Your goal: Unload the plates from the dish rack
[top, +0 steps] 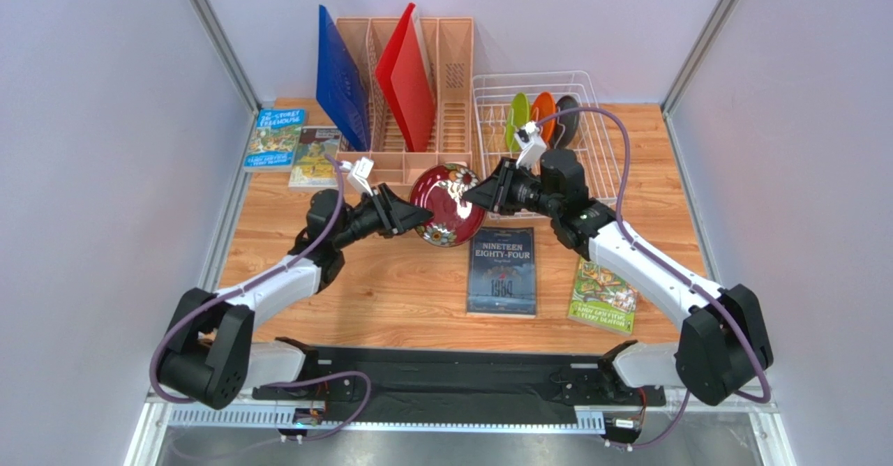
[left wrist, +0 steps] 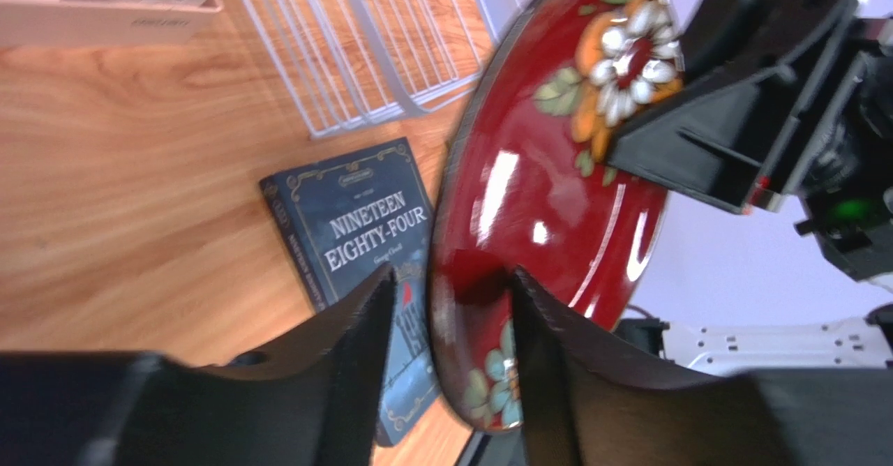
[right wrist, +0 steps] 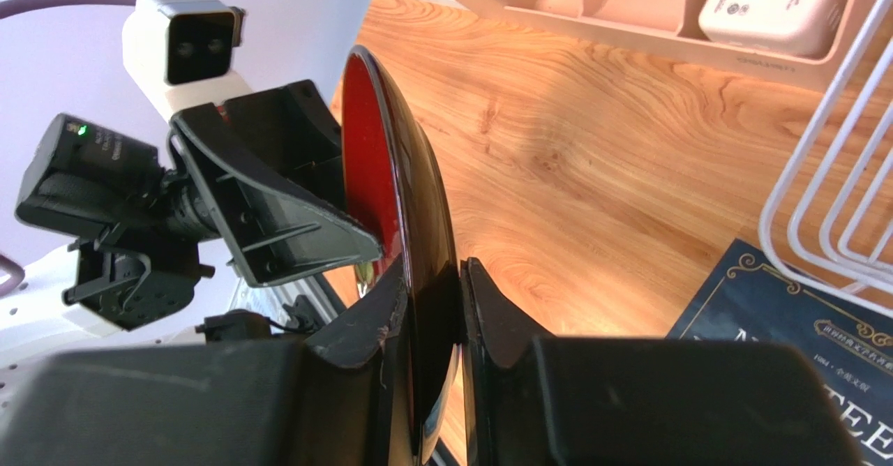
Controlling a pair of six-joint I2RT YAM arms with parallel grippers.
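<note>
The dark red floral plate [top: 445,204] is held on edge above the table, between the two grippers. My right gripper [top: 474,196] is shut on its right rim; in the right wrist view [right wrist: 432,309] both fingers press the plate [right wrist: 414,236]. My left gripper [top: 411,218] straddles the left rim, jaws open [left wrist: 453,299]. One finger lies against the plate's face [left wrist: 545,173] and a gap shows at the other. The lime green [top: 517,121], orange [top: 542,113] and dark teal-grey [top: 567,115] plates stand in the white wire dish rack [top: 587,131] at the back right.
A pinkish-tan organiser [top: 453,68] at the back holds a blue board [top: 341,79] and a red board [top: 407,74]. Books lie flat: Nineteen Eighty-Four [top: 501,269] under the plate, a green one [top: 604,295] at right, two [top: 276,136] at back left.
</note>
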